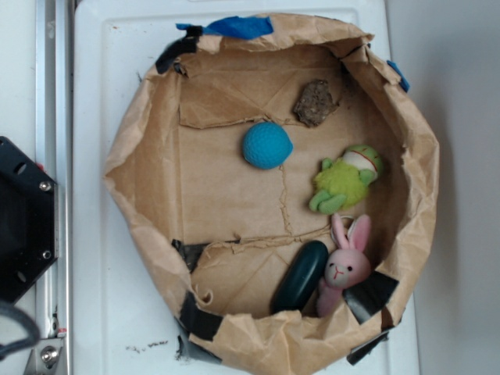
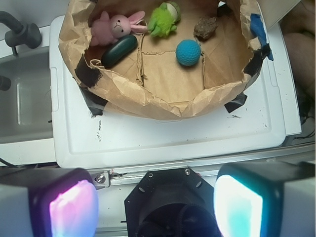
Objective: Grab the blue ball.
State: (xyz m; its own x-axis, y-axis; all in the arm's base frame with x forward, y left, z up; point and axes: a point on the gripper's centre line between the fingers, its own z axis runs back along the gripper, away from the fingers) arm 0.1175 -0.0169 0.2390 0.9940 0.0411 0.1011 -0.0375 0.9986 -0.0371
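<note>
Nearest the wrist camera, the gripper (image 2: pixel 155 202) shows as two glowing pads, one pink (image 2: pixel 71 207) and one teal (image 2: pixel 237 205), set wide apart with nothing between them. Beyond them lies a white plastic lid-like surface (image 2: pixel 173 133), and on it a crumpled brown paper enclosure (image 2: pixel 148 98) patched with black and blue tape. Inside, the small round turquoise-blue dimpled ball (image 2: pixel 188 53) sits on the paper floor, clear of its neighbours. A rough brown rock-like lump (image 2: pixel 205 27) is near it towards the far wall. A lime-green plush toy (image 2: pixel 165 19) is further off, then a dark green oblong object (image 2: pixel 119 50) and a pink plush rabbit (image 2: pixel 112 27), these two touching.

The gripper is well apart from the ball, outside the paper wall. In my judgement the risk is the raised, floppy rim: a low approach could snag or crush it and shift everything. A ball also rolls easily, so an off-centre closing could squirt it towards the lump.

The exterior view shows only a black base (image 1: pixel 23 219) at its edge. The arm itself appears out of frame, so its height is hard to tell.
</note>
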